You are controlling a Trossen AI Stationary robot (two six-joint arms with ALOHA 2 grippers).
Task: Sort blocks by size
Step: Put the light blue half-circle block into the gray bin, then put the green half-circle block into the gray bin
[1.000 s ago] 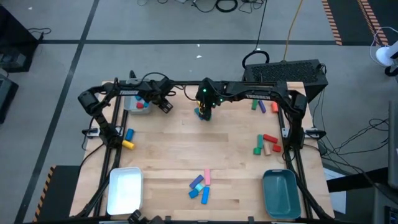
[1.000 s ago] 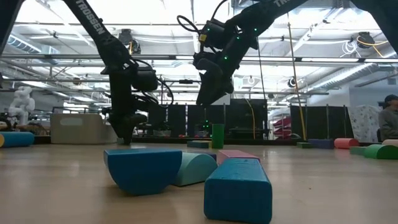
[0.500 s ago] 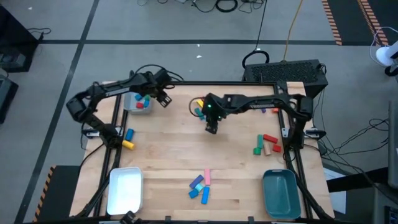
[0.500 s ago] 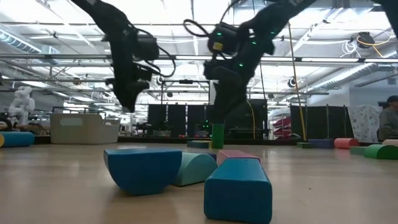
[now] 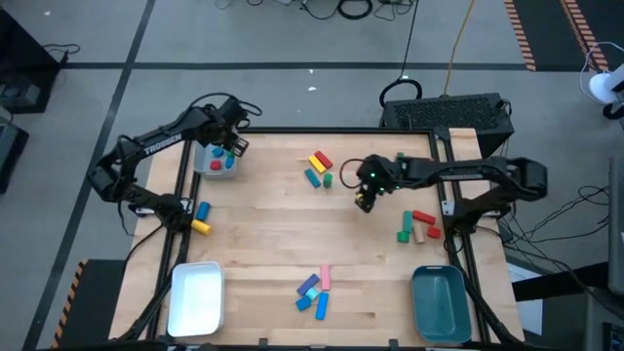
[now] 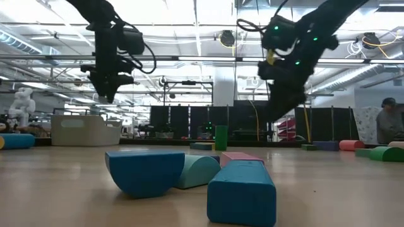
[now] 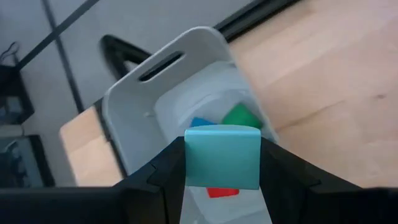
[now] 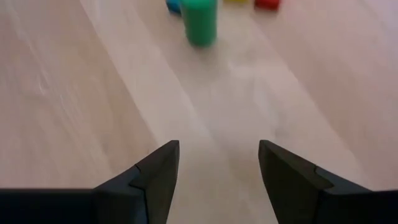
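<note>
Left gripper (image 7: pixel 222 163) hung above the grey tray (image 5: pixel 210 163) at the table's far left corner, fingers clamped on a teal block (image 7: pixel 222 156); arm bent up and over from the left edge. In the left wrist view the tray below held a blue piece (image 7: pixel 200 122), a green piece (image 7: pixel 241 116) and a red piece (image 7: pixel 222 192), three visible.

Right gripper (image 5: pixel 364 203) was over bare wood right of centre, fingers spread with nothing between them, pointing down; arm reached in from the right edge with elbow raised. A green cylinder (image 8: pixel 199 20) stood upright ahead of it.

Blocks counted from the high view:
- Far centre cluster: yellow (image 5: pixel 317 161), red (image 5: pixel 324 164), teal (image 5: pixel 313 177), green — four.
- Left edge: blue (image 5: pixel 203 210) and yellow (image 5: pixel 200 226) — two.
- Right side: red (image 5: pixel 423 217), green (image 5: pixel 402 230), tan (image 5: pixel 423 230) seen clearly; others there too small to tell.
- Near centre: pink bar (image 5: pixel 326 277), blue bar (image 5: pixel 321 306), and blue and teal pieces touching; exact count unclear.

White tray (image 5: pixel 197 297) sat at near left, teal tray (image 5: pixel 440 303) at near right.
</note>
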